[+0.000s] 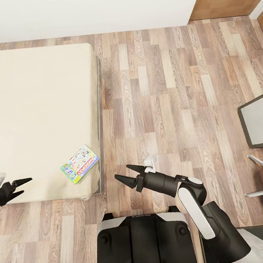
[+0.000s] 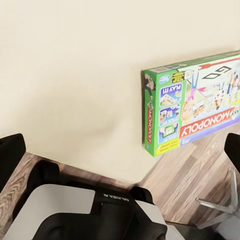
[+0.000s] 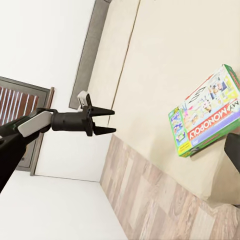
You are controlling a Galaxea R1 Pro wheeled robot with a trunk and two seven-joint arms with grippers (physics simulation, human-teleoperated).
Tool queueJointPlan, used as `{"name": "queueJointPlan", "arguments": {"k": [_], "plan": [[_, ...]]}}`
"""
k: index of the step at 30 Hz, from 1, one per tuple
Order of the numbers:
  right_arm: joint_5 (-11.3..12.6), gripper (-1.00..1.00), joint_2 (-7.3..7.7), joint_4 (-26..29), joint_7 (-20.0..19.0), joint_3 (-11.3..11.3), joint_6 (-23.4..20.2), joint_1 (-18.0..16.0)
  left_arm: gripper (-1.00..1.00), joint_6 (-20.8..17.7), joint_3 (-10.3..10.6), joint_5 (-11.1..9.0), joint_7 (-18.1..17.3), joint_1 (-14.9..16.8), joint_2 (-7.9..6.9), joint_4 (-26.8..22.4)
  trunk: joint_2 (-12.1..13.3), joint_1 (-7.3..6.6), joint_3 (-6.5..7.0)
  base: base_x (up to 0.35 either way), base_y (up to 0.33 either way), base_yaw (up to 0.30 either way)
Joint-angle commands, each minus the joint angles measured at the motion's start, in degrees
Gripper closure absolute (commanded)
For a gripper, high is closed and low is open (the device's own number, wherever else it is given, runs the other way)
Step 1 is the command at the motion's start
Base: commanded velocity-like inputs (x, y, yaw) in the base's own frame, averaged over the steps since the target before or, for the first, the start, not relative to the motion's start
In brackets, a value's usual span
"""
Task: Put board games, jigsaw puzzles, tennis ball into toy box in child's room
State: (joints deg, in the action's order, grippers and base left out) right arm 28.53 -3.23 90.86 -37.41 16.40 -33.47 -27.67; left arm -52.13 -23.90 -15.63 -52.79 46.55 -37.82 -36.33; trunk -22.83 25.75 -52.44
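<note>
Wood floor under the base. Right gripper jaws apart, empty, over floor beside the bed. Left gripper jaws apart, empty, over the mattress. Monopoly box flat near the bed's corner, between both grippers. Grey table edge at right, white wall beyond.

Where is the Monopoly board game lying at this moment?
In the head view, the Monopoly box lies flat on the bed, near its corner, between both grippers.

Left claw gapes, arm low and outstretched; right claw gapes too, forearm angled across.
</note>
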Motion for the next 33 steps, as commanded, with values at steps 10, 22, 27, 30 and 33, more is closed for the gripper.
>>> {"name": "queueJointPlan", "arguments": {"k": [10, 22, 27, 30, 33], "plan": [[0.4, -1.0, 0.05, 0.0, 0.0, 0.0, -0.4, 0.0, -1.0, -0.2, 0.0, 0.0, -0.2, 0.0, -0.05, 0.0, -0.1, 0.03, -0.06, 0.0, 0.0, 0.0], [0.4, -1.0, 0.07, 0.0, 0.0, 0.0, -0.4, 0.0, -1.0, -0.3, 0.0, 0.1, -0.2, 0.0, -0.01, 0.0, -0.1, 0.03, -0.06, 0.0, 0.0, 0.0], [0.3, -1.0, 0.03, 0.0, 0.0, 0.0, -0.4, 0.0, -1.0, -0.2, 0.0, 0.1, -0.2, 0.0, 0.02, 0.0, -0.1, 0.03, -0.06, 0.016, 0.0, 0.0], [0.0, -1.0, -0.05, 0.0, 0.0, 0.0, -0.4, 0.0, -1.0, -0.2, 0.0, 0.0, -0.2, 0.0, 0.02, 0.0, -0.1, 0.03, -0.06, 0.008, 0.0, 0.0], [-0.1, -1.0, -0.09, 0.0, 0.0, 0.0, -0.4, 0.0, -1.0, -0.2, 0.0, 0.0, -0.2, 0.0, 0.02, 0.0, -0.1, 0.03, -0.06, 0.003, 0.0, 0.001]]}}
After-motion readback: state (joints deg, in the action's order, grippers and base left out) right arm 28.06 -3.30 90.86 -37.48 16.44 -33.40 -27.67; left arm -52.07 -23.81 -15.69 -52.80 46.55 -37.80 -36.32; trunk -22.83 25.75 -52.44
